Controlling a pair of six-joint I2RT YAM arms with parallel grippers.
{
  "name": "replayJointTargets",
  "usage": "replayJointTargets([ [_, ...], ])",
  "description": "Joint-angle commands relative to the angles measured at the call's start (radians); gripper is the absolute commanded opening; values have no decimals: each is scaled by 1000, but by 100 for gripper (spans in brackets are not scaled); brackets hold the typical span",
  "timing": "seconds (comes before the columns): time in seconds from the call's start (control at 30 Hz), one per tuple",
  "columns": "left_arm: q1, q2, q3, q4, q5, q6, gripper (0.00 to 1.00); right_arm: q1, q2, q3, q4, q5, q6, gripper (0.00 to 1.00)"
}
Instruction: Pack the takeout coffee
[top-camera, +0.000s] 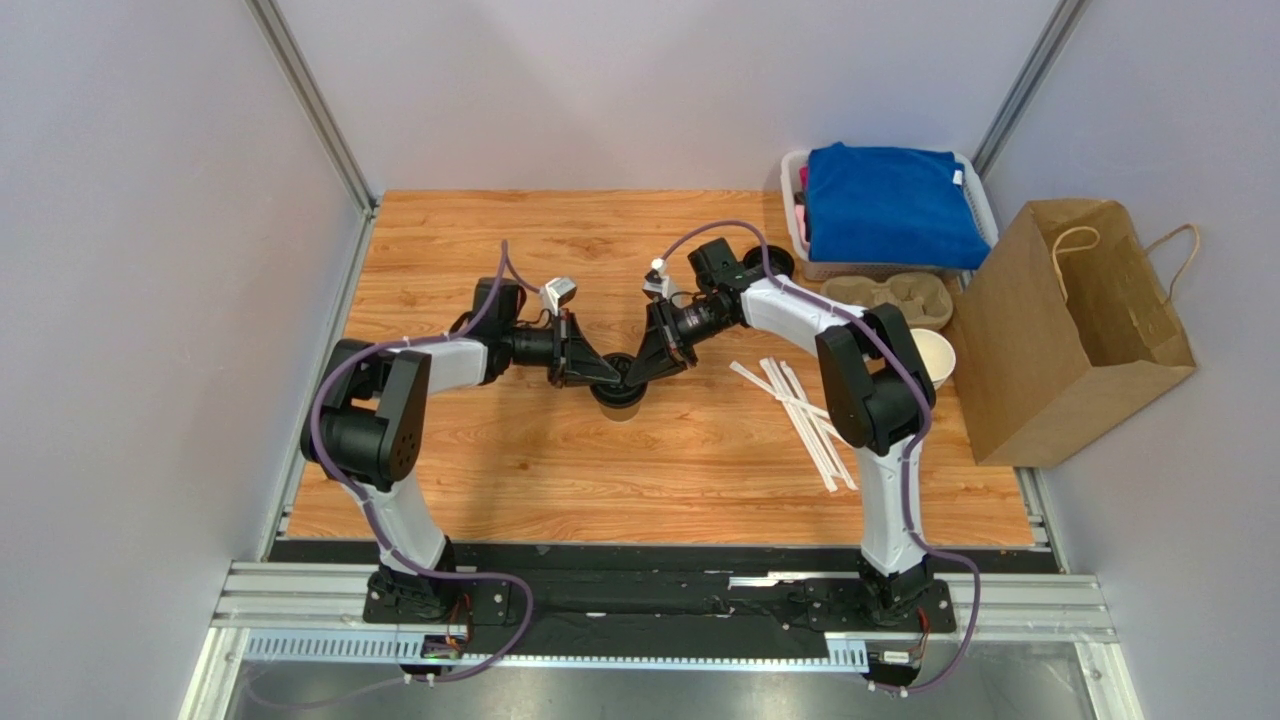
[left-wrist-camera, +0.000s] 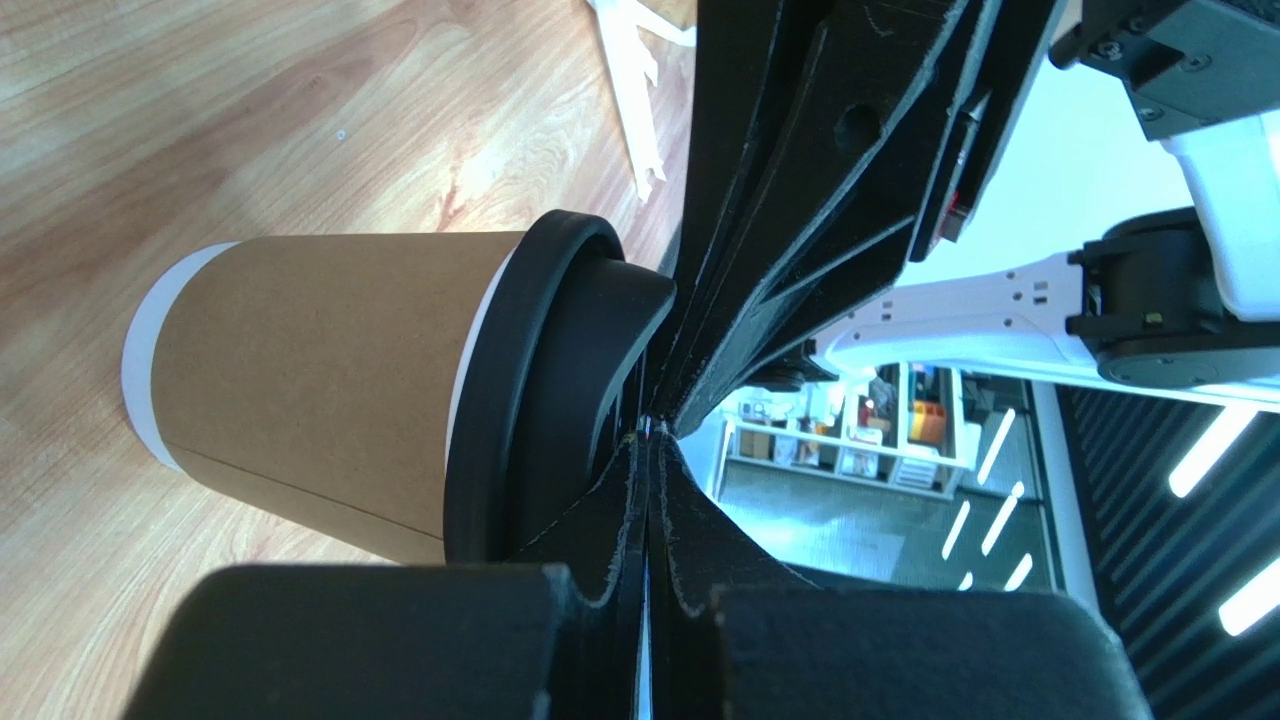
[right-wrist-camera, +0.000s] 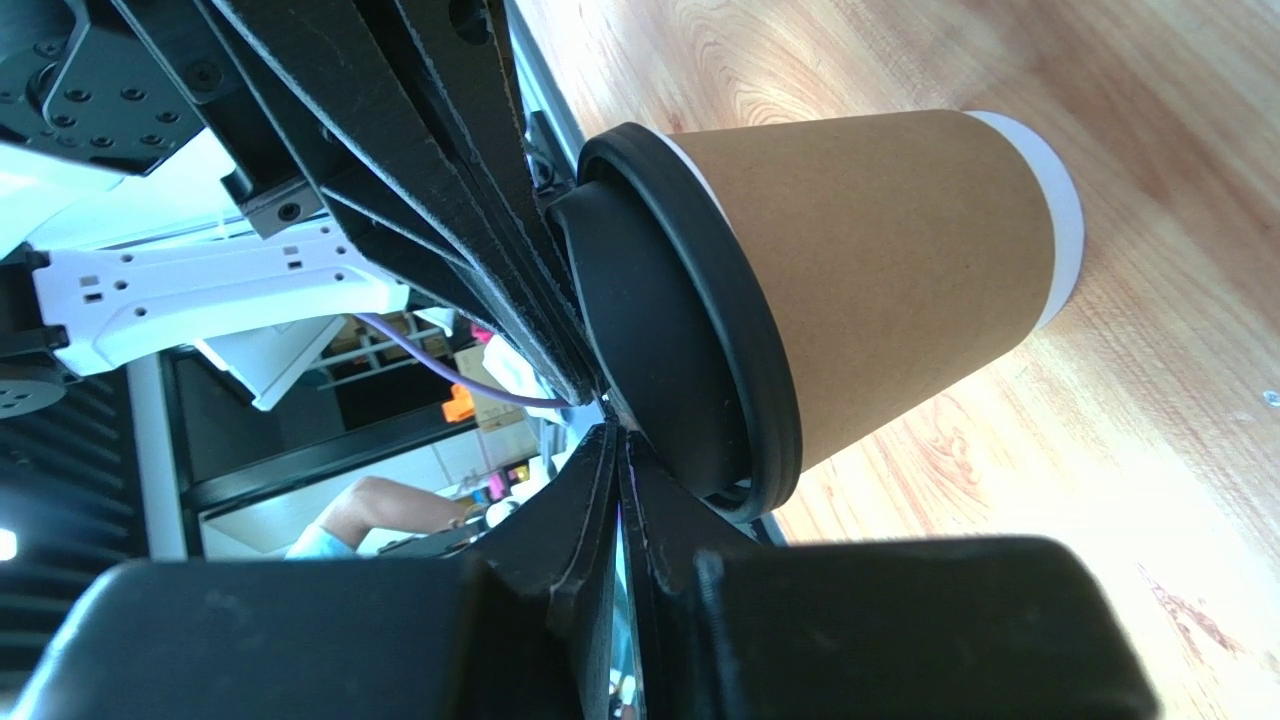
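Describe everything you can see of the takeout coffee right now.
The takeout coffee is a brown paper cup with a white band at its base, capped with a domed black plastic lid. It stands upright on the wooden table, near its middle. The left gripper and right gripper, both shut, appear to rest their tips on the lid's top.

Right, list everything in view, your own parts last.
coffee: one, brown cup with black lid, table centre
straws: several, white, loose right of the coffee
open cup: count unclear, white rim, beside the bag
carrier: one, cardboard brown, in front of the bin
bin: one, white, far right corner
cloth: one, blue, in the bin
bag: one, brown paper, right of the table
table: one, wood
left fingers: black, shut, at the lid
right fingers: black, shut, at the lid
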Motion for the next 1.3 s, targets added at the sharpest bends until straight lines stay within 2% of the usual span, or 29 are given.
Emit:
replayJointTargets([
  [0.0,27,120,-41,-128,-230,172,0,-15,132,-67,-39,337,-68,11],
  [0.3,36,213,-32,-130,-233,207,0,-14,112,-64,-44,305,-68,11],
  [0.57,40,233,-10,-156,-225,232,0,-12,129,-56,-51,320,-77,11],
  [0.8,28,83,8,-150,-135,239,0,-3,129,17,-86,285,-142,14],
  [0.93,-2,-17,25,-168,-81,250,0,17,106,94,-111,195,-163,19],
  [1.17,-6,-158,44,-171,-67,226,0,35,19,165,-142,130,-195,24],
  [1.27,8,-221,50,-171,-63,210,2,17,-29,165,-166,100,-218,29],
])
